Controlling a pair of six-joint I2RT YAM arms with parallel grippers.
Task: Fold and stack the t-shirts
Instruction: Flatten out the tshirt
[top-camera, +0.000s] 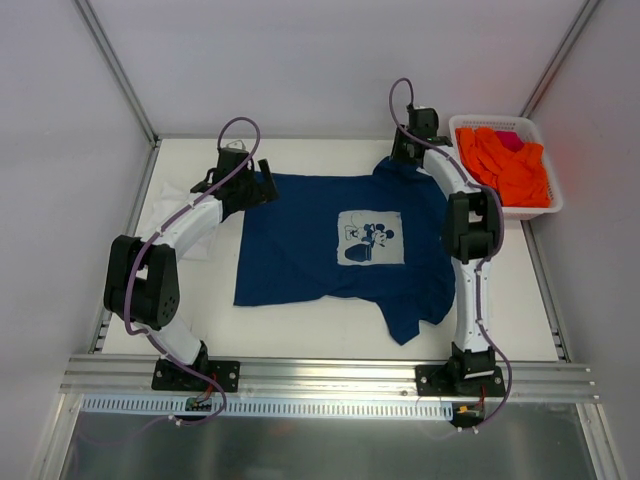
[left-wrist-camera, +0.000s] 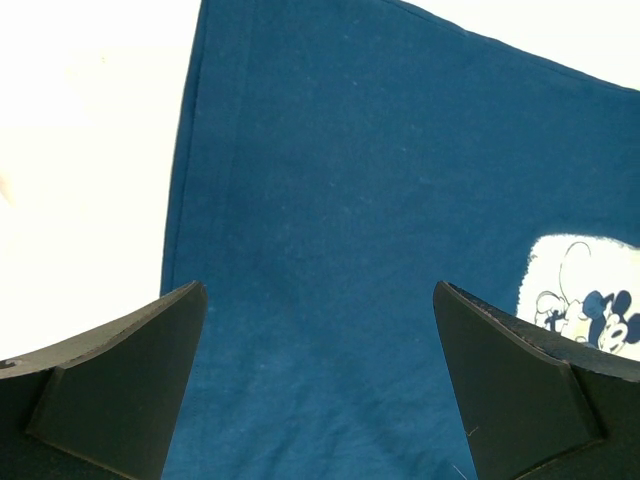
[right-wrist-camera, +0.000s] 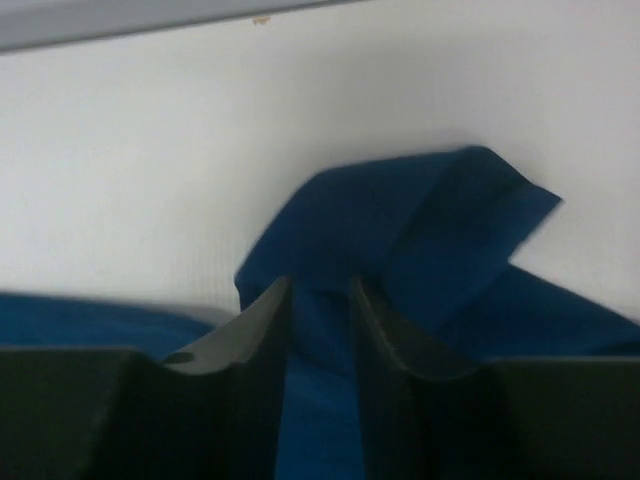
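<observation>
Aluminium rail (top-camera: 330, 372) ran along the near edge with both arm bases bolted to it; beyond it lay the white table (top-camera: 330, 328); the navy t-shirt (top-camera: 310, 250) was spread mostly flat across the middle of that table, chest side up, its pale square print (top-camera: 370, 237) of a cartoon mouse facing the camera; one short sleeve (top-camera: 408, 318) pointed toward the near right, and the cloth showed a few soft creases; to the left, partly under the left arm, a white t-shirt (top-camera: 170, 215) lay rumpled against the table's left edge, just beside the navy one; farther back, the left gripper (top-camera: 262, 186) hung over the far left corner of the navy t-shirt, and from its wrist camera the two fingers (left-wrist-camera: 140, 380) stood wide apart with nothing between them, only blue cloth and a corner of the print below; at the far right the right gripper (top-camera: 403, 155) sat at the shirt's far right corner, and its wrist view showed the fingers (right-wrist-camera: 255, 330) slightly apart and opening just above a fold of the blue cloth, a hemmed flap standing up just past the tips; beyond, in the far right corner, a white basket (top-camera: 527, 212) held orange cloth (top-camera: 505, 165).
</observation>
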